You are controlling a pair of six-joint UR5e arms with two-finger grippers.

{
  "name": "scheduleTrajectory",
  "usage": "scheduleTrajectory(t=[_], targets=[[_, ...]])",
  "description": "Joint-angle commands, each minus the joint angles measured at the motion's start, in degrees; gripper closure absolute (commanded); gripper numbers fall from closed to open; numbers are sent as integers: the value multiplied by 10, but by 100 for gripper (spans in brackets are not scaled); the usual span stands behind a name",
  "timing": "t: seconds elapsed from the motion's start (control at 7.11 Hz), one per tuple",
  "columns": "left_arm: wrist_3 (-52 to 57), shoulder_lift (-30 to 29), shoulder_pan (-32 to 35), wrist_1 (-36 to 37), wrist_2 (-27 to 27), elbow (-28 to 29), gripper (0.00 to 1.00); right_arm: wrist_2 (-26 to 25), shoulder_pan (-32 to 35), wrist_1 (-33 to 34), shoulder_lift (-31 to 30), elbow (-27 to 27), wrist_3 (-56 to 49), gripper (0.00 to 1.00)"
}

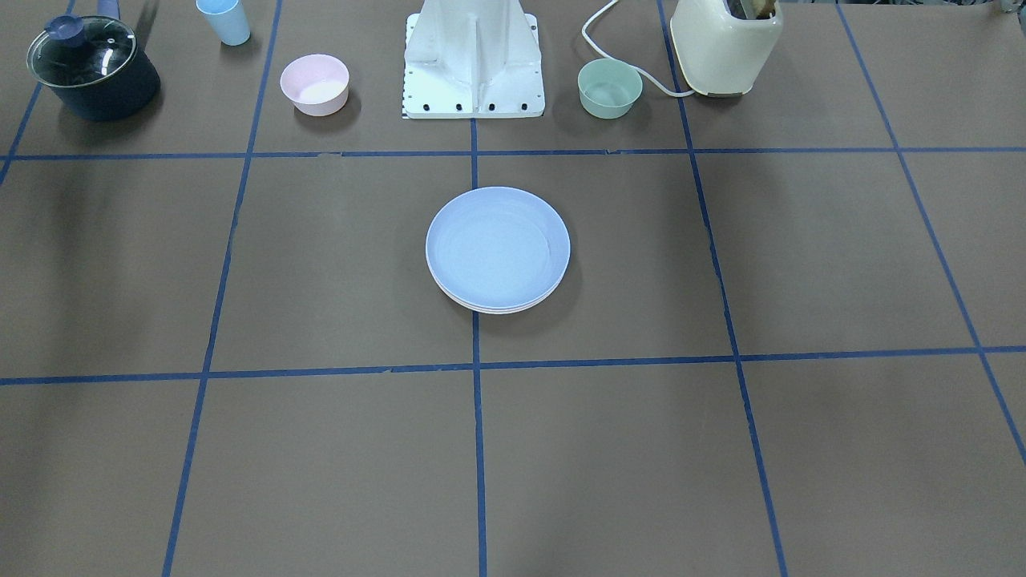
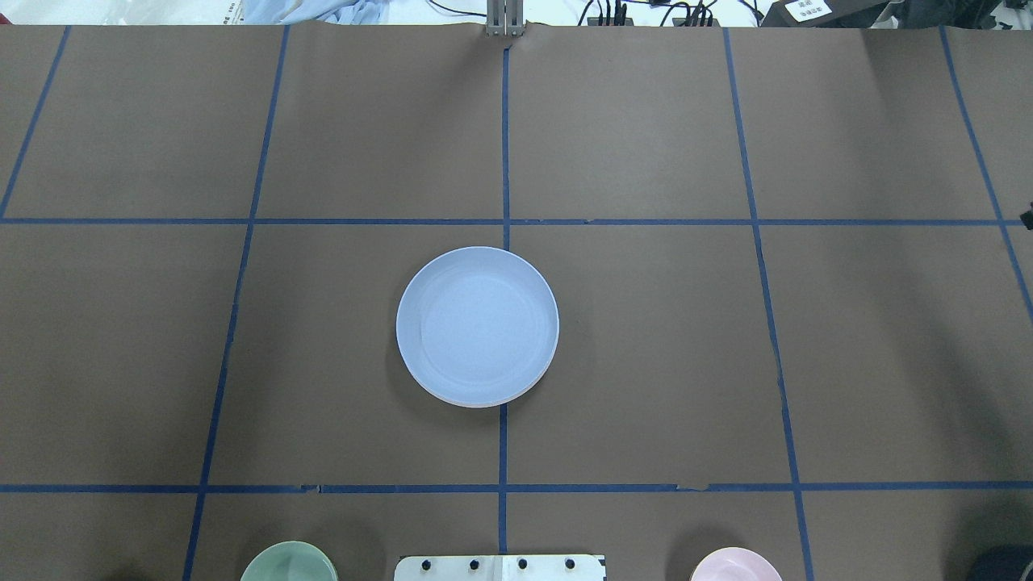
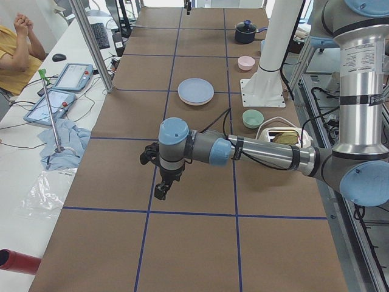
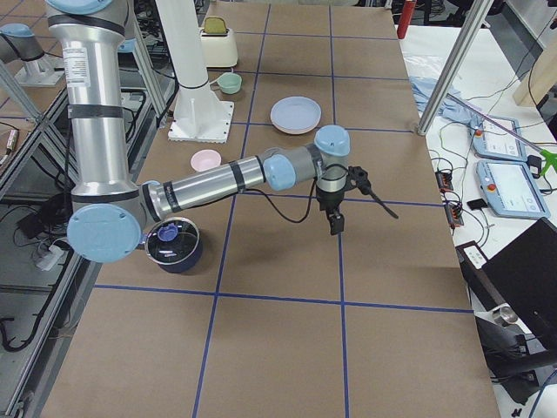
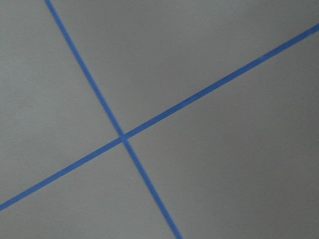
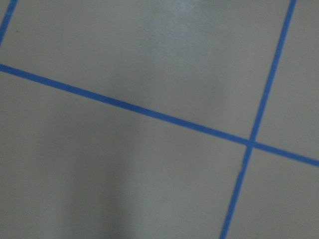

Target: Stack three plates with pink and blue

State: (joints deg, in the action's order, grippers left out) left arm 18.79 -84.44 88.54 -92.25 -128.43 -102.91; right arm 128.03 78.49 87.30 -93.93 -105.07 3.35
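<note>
The three plates lie in one stack at the table's middle. The pale blue plate is on top, and only thin pale rims of the two plates under it show at its near edge. The stack also shows in the overhead view and in both side views. My left gripper hangs over bare table well away from the stack. My right gripper does the same at the other end. Both show only in the side views, so I cannot tell open or shut. The wrist views show only table and blue tape.
Near the robot base stand a small pink bowl, a small green bowl, a cream toaster, a dark lidded pot and a blue cup. A person sits beside the table.
</note>
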Motion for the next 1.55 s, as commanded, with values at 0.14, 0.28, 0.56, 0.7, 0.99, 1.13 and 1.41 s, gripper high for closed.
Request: scheduleTrajectory(t=[0.14,0.28,0.56,0.7,0.99,1.13,1.41], targets=[[10,3,37,52,3,9,0,1,86,-4,-95,-12,-58,0],[4,3,37,53,-2,13,0,5,90,-6,-111,-11,-83,0],[-5,4,37,54,-71,23,0,11,93,-6,-112,-9,-83,0],[-14,4,37,47,-93,45,0,11,93,-6,-113,-9,-83,0],[-11,3,37,47,-89,41,0,10,92,-6,-112,-7,-79,0],[-10,2,37,48,-85,43,0,10,92,-6,-112,-7,-79,0],[-12,5,37,47,-82,41,0,11,92,-6,-111,-7,-78,0]])
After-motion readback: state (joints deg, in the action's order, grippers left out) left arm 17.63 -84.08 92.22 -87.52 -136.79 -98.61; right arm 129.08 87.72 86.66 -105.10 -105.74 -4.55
